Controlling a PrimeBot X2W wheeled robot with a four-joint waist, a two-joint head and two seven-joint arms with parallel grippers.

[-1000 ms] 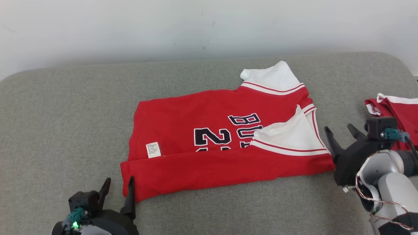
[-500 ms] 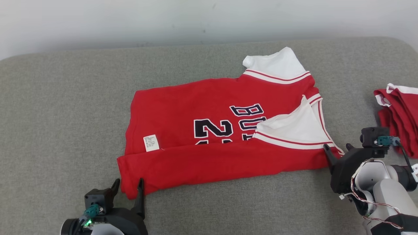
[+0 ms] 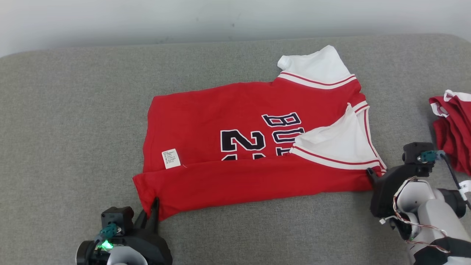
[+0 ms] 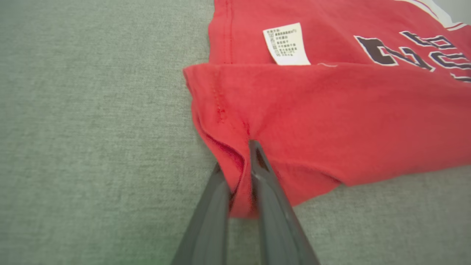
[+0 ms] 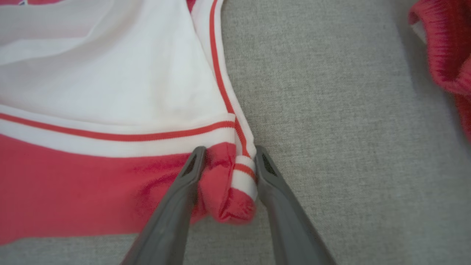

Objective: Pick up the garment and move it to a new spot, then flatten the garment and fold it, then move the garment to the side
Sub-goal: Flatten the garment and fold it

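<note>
Two grippers work at the near edge of the grey cushion, each at one corner of the red jersey. At about seven o'clock the left gripper has its fingers drawn narrow, pinching the hem corner with a ridge of red cloth squeezed between them. At about four o'clock the right gripper has its fingers set wider, one on each side of the bunched shoulder corner. The right one touches the cloth where red meets white trim.

The jersey lies across the middle of the cushion with its near long edge folded over. A white label sits just above the fold at the hem end, and the near white sleeve lies over part of the dark lettering. The far white sleeve points toward one o'clock. Well apart, at three o'clock, lies a heap of red cloth. Beyond the cushion stands a pale wall.
</note>
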